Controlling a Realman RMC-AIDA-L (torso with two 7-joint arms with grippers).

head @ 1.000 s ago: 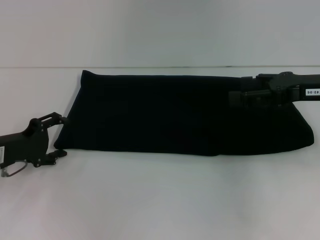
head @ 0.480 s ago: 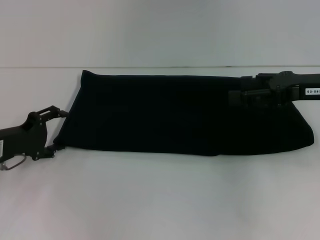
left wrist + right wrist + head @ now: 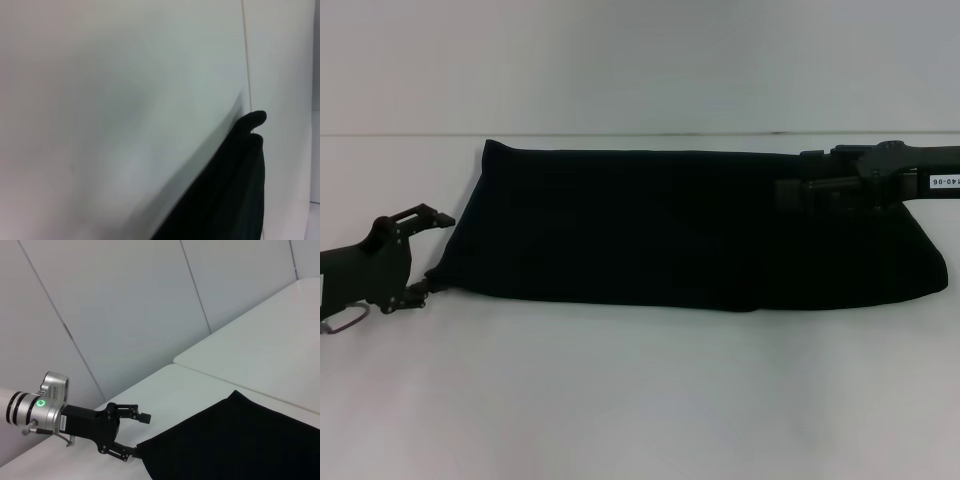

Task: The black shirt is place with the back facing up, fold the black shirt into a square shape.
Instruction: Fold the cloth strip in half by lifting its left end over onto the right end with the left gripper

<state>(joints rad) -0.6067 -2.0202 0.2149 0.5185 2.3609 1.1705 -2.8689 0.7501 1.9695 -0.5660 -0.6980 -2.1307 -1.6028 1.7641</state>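
Both hands near shirt (image 3: 690,228): left hand (image 3: 428,252) wide, backing off corner; right hand (image 3: 788,192) state unclear; fold released.

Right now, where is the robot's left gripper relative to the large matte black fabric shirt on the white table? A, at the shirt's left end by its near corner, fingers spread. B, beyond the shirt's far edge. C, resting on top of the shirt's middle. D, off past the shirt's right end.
A: in the head view the left gripper sits at the left end of the black shirt, fingers spread, one fingertip meeting the near corner.
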